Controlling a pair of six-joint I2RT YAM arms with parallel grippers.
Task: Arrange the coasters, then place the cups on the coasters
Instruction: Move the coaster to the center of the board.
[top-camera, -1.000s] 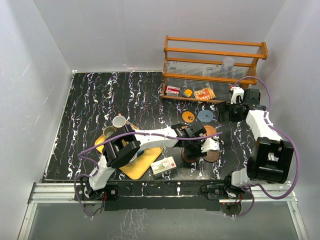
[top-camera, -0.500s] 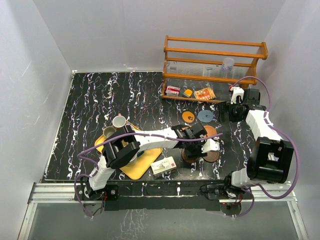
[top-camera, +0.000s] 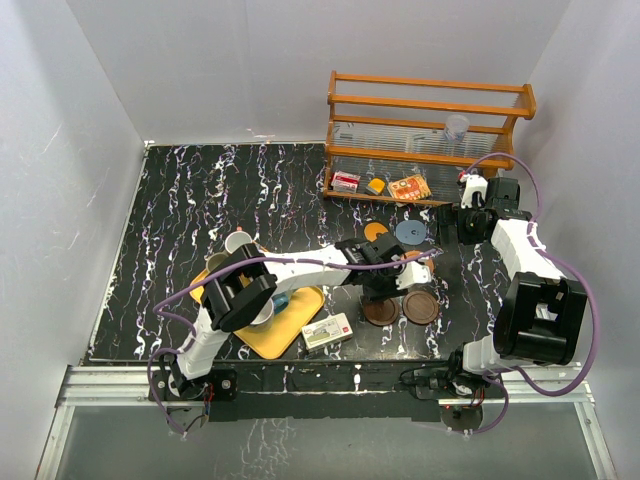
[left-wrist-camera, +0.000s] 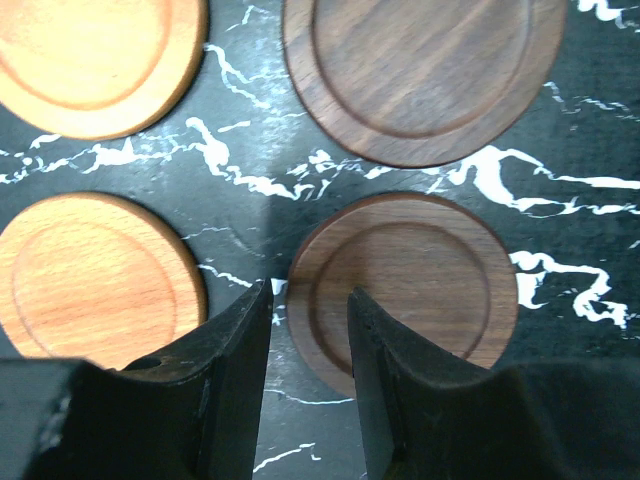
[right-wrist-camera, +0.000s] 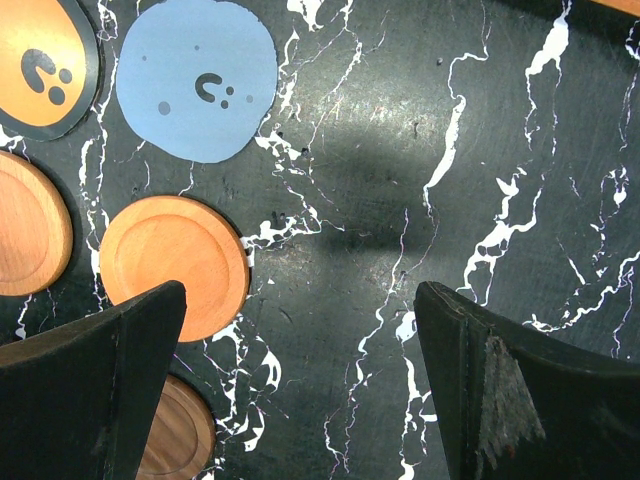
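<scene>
Two dark brown coasters (top-camera: 379, 311) (top-camera: 419, 306) lie side by side near the table's front. An orange-brown coaster (top-camera: 423, 261) shows behind them, then a printed orange coaster (top-camera: 376, 232) and a grey-blue coaster (top-camera: 410, 232). My left gripper (top-camera: 378, 290) hovers low over the edge of the dark brown coaster (left-wrist-camera: 410, 285), beside an orange-brown coaster (left-wrist-camera: 95, 275). Its jaws stand narrowly open with the dark brown coaster's rim and some table between them. My right gripper (right-wrist-camera: 300, 380) is wide open over bare table, right of the grey-blue coaster (right-wrist-camera: 197, 85). A white cup (top-camera: 237, 243) and a grey-green cup (top-camera: 216, 264) stand on the yellow tray (top-camera: 290, 335).
A wooden rack (top-camera: 430, 100) with a clear plastic cup (top-camera: 456, 127) stands at the back right, small packets (top-camera: 410, 187) at its foot. A small box (top-camera: 327, 332) lies by the tray's front corner. My left arm reaches across over the tray.
My left gripper has drawn back from over the two dark brown coasters, which now both show more fully, and its jaws have narrowed a little. The right arm has not moved.
</scene>
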